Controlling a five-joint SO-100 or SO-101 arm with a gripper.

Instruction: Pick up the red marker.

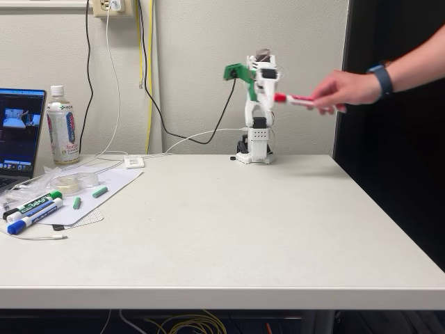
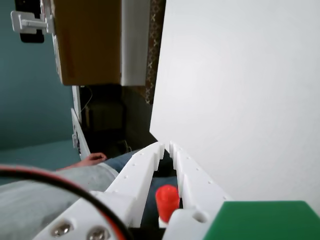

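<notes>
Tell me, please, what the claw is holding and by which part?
The claw grips nothing; a person's hand holds the red marker by the end away from its red cap.

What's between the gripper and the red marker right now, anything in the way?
Nothing blocks it. In the fixed view the red marker is at the raised gripper, with a person's hand gripping its far end. In the wrist view its red cap sits between the fingers. Only that hand is on it.
</notes>
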